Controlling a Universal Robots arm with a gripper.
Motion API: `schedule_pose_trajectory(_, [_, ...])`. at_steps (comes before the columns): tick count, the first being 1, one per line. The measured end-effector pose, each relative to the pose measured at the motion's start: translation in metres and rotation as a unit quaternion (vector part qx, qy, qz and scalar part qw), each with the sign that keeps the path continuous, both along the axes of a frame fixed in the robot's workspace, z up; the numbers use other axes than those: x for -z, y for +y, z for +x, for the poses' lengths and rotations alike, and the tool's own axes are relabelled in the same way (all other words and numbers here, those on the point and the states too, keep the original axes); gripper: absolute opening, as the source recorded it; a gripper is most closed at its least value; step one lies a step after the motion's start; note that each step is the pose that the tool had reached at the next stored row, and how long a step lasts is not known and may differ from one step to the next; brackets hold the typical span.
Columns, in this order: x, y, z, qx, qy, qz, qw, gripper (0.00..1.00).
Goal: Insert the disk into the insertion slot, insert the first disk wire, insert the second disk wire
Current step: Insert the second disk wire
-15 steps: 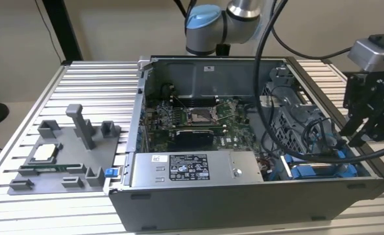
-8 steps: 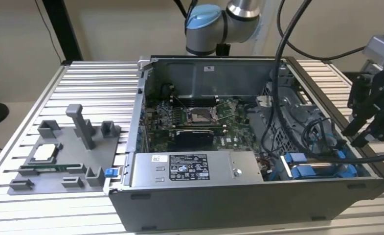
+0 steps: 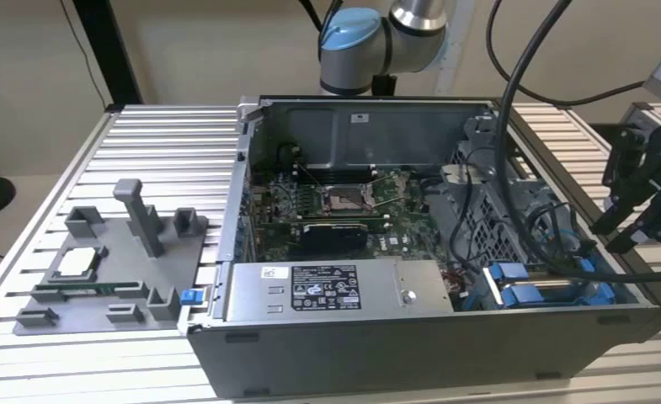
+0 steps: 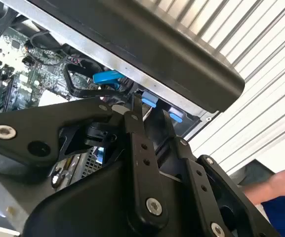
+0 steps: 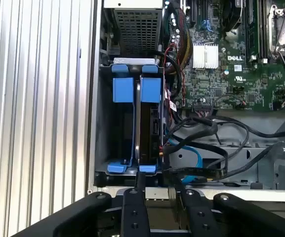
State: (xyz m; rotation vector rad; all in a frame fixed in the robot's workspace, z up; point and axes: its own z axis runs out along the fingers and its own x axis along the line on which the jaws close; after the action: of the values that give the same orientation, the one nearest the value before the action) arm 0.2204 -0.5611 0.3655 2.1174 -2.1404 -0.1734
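Disk (image 5: 146,133) standing on edge in slot (image 5: 105,148); jaws spread, empty; could snag black cables (image 5: 206,124) crowding just beside

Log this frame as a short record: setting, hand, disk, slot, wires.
setting: open computer case on a slatted table
hand: hand open, empty, above the drive-bay end of the case
disk: disk appears seated on edge in the insertion slot, blue frame showing
wires: black cables lie beside the slot; whether any is plugged into the disk cannot be told
other: grey power-supply box beside the bay
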Motion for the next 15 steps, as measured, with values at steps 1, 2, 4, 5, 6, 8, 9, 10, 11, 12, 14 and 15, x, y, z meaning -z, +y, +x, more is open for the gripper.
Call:
schedule_pose_trajectory(1, [0.0004, 0.0005, 0.001, 0.000, 0.0027, 0.0001, 1.0000, 1.00])
schedule_pose_trajectory(2, [0.0007, 0.0010, 0.001, 0.000, 0.0055, 0.0001, 1.0000, 1.00])
schedule_pose_trajectory(4, [0.0017, 0.0026, 0.001, 0.000, 0.0106, 0.0003, 0.9999, 1.00])
schedule_pose_trajectory(5, [0.0025, 0.0033, 0.001, 0.001, 0.0123, 0.0004, 0.9999, 1.00])
schedule_pose_trajectory(6, [0.0032, 0.0041, 0.001, 0.001, 0.0138, 0.0005, 0.9999, 1.00])
schedule_pose_trajectory(8, [0.0049, 0.0055, 0.001, 0.001, 0.0167, 0.0006, 0.9999, 1.00])
schedule_pose_trajectory(9, [0.0060, 0.0059, 0.002, 0.002, 0.0179, 0.0007, 0.9998, 1.00])
schedule_pose_trajectory(10, [0.0070, 0.0062, 0.002, 0.002, 0.0189, 0.0007, 0.9998, 1.00])
schedule_pose_trajectory(11, [0.0081, 0.0063, 0.003, 0.002, 0.0198, 0.0007, 0.9998, 1.00])
schedule_pose_trajectory(12, [0.0093, 0.0063, 0.003, 0.002, 0.0207, 0.0007, 0.9998, 1.00])
schedule_pose_trajectory(14, [0.0115, 0.0063, 0.005, 0.003, 0.0219, 0.0014, 0.9998, 1.00])
schedule_pose_trajectory(15, [0.0124, 0.0063, 0.005, 0.003, 0.0221, 0.0023, 0.9997, 1.00])
